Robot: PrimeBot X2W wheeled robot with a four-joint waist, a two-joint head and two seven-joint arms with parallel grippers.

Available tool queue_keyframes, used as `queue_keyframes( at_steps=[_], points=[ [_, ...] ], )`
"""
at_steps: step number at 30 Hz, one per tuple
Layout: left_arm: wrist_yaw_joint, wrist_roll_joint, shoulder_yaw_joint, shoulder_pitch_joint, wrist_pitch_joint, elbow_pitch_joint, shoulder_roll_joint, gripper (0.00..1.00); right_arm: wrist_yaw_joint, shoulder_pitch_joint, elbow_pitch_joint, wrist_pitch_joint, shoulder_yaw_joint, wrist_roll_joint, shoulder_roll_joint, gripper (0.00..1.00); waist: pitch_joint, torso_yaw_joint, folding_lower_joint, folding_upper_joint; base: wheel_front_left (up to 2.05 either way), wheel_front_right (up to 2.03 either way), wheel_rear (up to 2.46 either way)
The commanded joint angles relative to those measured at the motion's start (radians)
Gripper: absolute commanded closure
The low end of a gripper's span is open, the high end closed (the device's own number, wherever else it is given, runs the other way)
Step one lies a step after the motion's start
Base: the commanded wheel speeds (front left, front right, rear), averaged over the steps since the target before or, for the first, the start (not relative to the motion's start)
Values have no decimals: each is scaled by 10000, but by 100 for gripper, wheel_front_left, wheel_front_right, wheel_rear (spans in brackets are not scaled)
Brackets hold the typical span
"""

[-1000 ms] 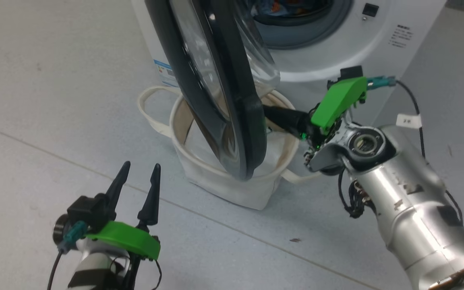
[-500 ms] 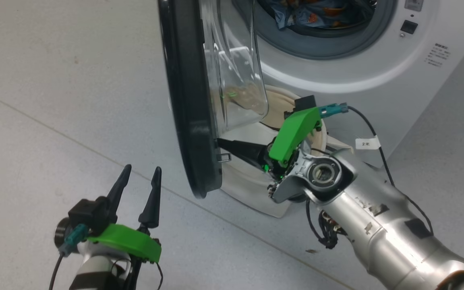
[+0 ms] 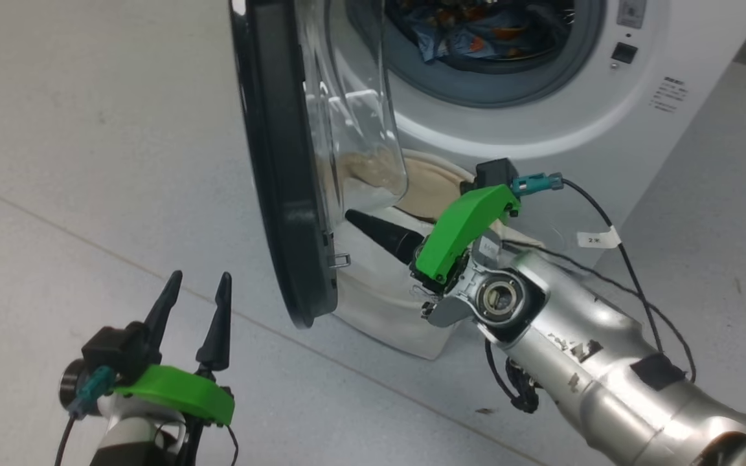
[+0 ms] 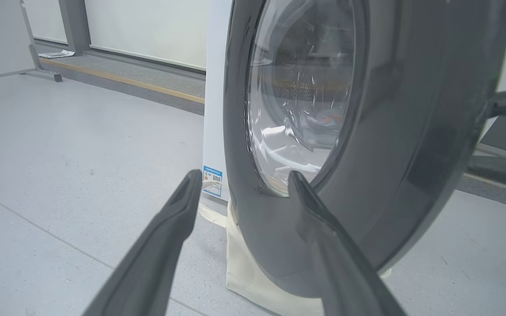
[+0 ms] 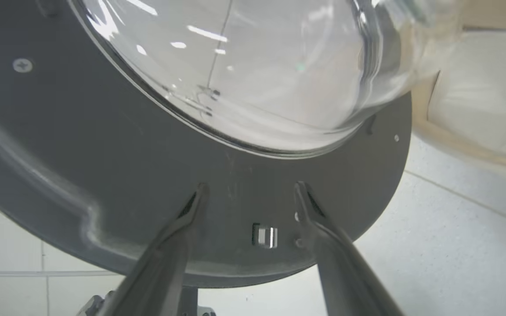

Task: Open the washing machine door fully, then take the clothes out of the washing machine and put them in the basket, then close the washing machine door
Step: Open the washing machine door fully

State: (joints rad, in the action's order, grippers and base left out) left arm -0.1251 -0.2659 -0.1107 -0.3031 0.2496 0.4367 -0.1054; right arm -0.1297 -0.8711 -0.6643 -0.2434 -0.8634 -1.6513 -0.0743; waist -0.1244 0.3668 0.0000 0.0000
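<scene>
At lower left of the head view, the left gripper stands wide open and empty, fingers upward. Mid-frame the right gripper, fingers spread and empty on its outstretched silver forearm, points at the washing machine door, either side of the latch; contact unclear. Behind sits the basket; the clothes lie in the washing machine at top.

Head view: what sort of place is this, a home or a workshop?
Probably a lab or test hall, not a home: the washing machine stands on a wide grey floor, and the left wrist view shows plain pale wall panels behind it.
</scene>
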Motion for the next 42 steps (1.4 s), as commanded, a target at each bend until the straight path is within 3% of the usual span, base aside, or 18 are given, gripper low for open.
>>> queue_keyframes(
  at_steps=[1, 9, 13, 15, 21, 22, 27, 34, 42],
  points=[
    [-55, 56, 411, -113, 122, -266, -335, 0, -10, -334, 294, 588, -124, 648, 45, 0, 165, -183, 0, 0, 0, 0, 0],
    [-56, 27, 924, 54, 122, -204, -1125, 0, -10, 134, 278, 4315, -1314, 3541, -993, 0, 711, -1225, 0, 0, 0, 0, 0],
    [-56, 45, 1218, 173, 122, -189, -1646, 0, -10, 391, -99, 5002, -1347, 4860, -1450, 0, 912, -1798, 0, 0, 0, 0, 0],
    [-56, -4, 1359, 241, 122, -203, -1866, 0, -10, 572, -75, 5040, -620, 5624, -1571, 0, 967, -2080, 0, 0, 0, 0, 0],
    [-56, -308, 1672, 452, 122, -319, -2369, 0, -10, 2414, 1265, 5049, 2868, 8971, -1597, 0, 1096, -2806, 0, 0, 0, 0, 0],
    [-56, -308, 1672, 452, 122, -319, -2369, 0, -10, 2414, 1265, 5049, 2868, 8971, -1597, 0, 1096, -2806, 0, 0, 0, 0, 0],
    [-56, -464, 1798, 684, 122, -310, -2563, 0, -10, 4344, 2610, 5050, 4904, 11202, -1108, 0, 1232, -3248, 0, 0, 0, 0, 0],
    [-56, -595, 1815, 922, 122, -257, -2659, 0, -10, 6092, 3632, 5051, 6369, 12738, -759, 0, 1430, -3535, 0, 0, 0, 0, 0],
    [-56, -711, 1892, 1062, 122, -200, -2760, 0, -10, 6738, 3958, 5051, 7162, 13410, -522, 0, 1534, -3663, 0, 0, 0, 0, 0]
  ],
)
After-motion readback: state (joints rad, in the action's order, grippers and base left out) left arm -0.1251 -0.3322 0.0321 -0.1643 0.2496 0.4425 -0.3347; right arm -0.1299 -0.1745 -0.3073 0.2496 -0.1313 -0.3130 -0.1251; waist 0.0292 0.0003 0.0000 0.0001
